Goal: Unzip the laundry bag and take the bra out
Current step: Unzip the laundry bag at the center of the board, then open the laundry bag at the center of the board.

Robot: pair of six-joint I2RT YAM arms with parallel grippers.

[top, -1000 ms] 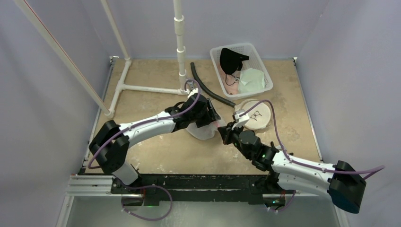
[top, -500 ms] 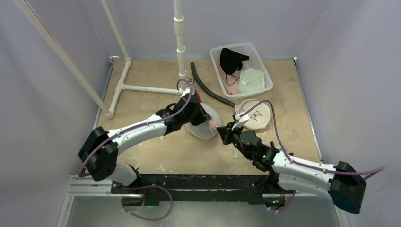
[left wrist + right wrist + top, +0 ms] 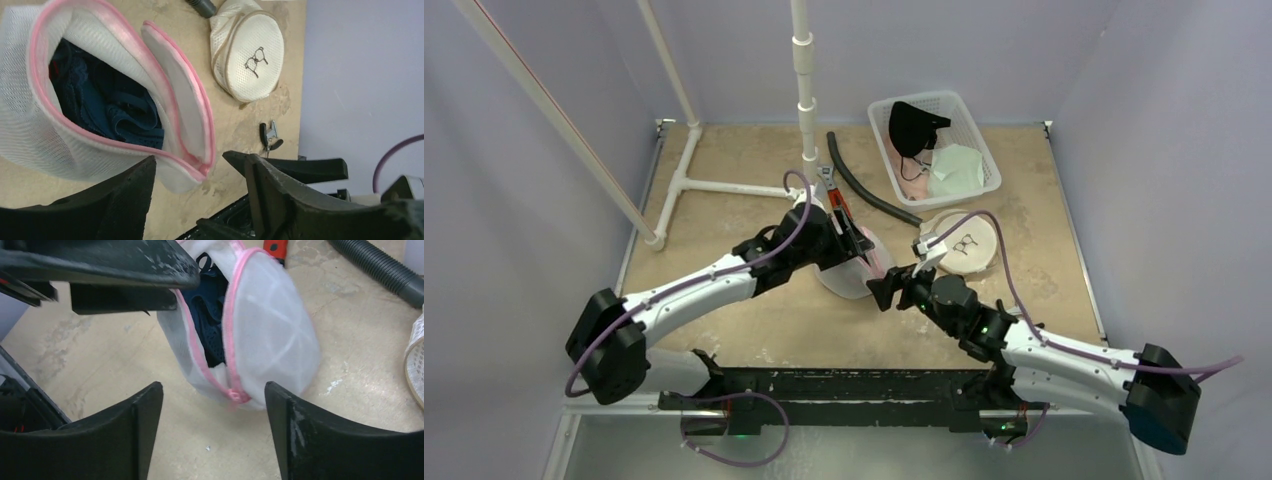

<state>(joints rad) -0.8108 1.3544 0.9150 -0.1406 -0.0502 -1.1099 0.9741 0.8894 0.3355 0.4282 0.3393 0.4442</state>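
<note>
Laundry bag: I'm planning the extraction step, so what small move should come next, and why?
Probably ease the left gripper forward into the mouth of the laundry bag and close on the dark blue bra. The bag is unzipped, its pink-edged flap stands aside, the bra lies exposed inside, and both the left gripper and the right gripper are open and empty.

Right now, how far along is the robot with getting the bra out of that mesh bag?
Done: the pink-trimmed laundry bag is unzipped and gapes open. In hand: nothing is gripped; the left pincer and right pincer are both open, close to the bag. Left: the navy bra lies inside the bag and has yet to be pulled out.
</note>
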